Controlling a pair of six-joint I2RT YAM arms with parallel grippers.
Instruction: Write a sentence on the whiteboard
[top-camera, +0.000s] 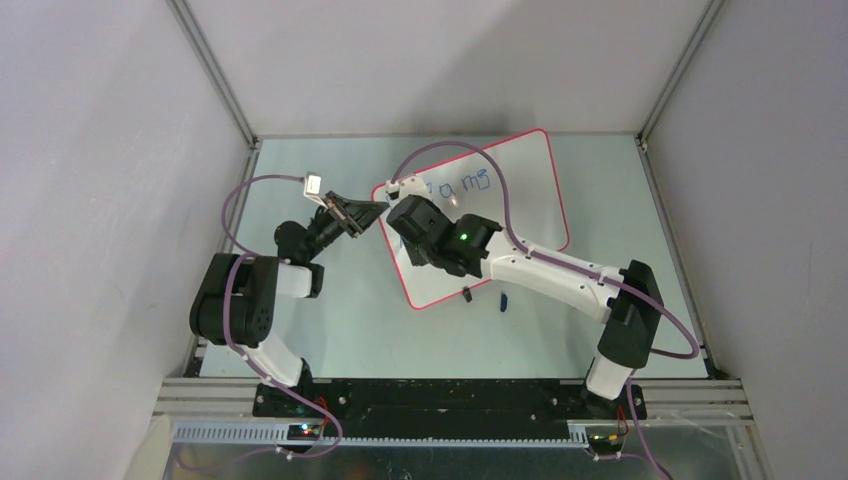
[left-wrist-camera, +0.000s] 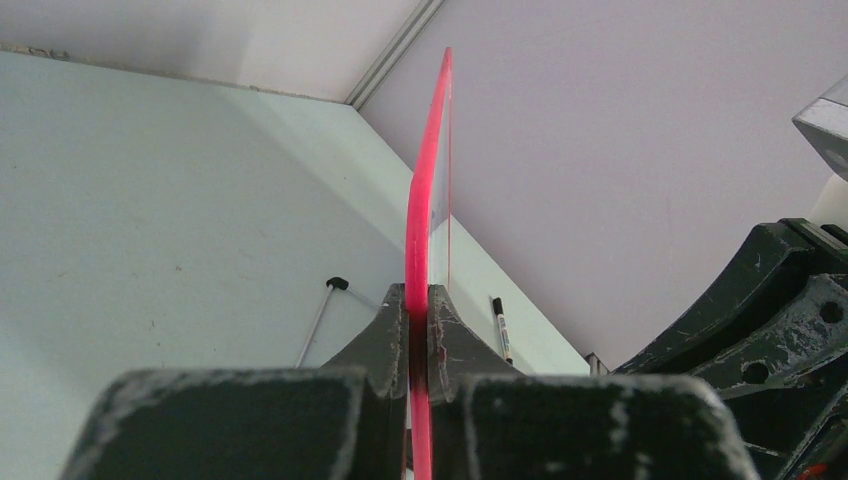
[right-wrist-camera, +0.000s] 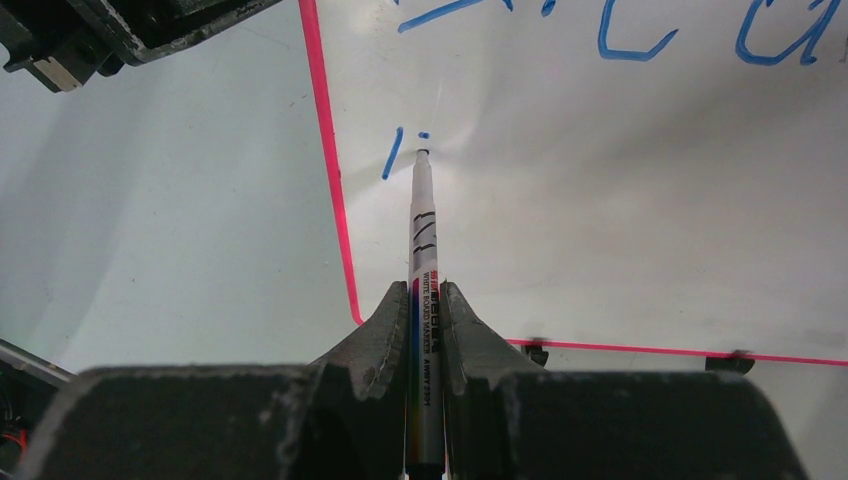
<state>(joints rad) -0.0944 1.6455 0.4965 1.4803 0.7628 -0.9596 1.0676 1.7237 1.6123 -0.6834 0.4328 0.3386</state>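
Observation:
The whiteboard (top-camera: 520, 200) lies tilted on the table, white with a red-pink rim. Blue letters of the sentence (top-camera: 462, 183) run along its top. My left gripper (top-camera: 372, 212) is shut on the board's left rim; the left wrist view shows the rim (left-wrist-camera: 430, 150) edge-on between its jaws (left-wrist-camera: 418, 300). My right gripper (right-wrist-camera: 427, 290) is shut on a whiteboard marker (right-wrist-camera: 420, 210). The marker's tip rests on the whiteboard (right-wrist-camera: 620, 200), beside a short blue stroke (right-wrist-camera: 392, 155) and a dot under the first line. From above, the right gripper (top-camera: 408, 205) hangs over the board's left part.
Two black clip feet (right-wrist-camera: 537, 352) (right-wrist-camera: 735, 362) sit on the board's near rim. A small blue cap (top-camera: 503, 300) lies on the pale green table (top-camera: 330, 320) just in front of the board. Grey walls close in the table on three sides.

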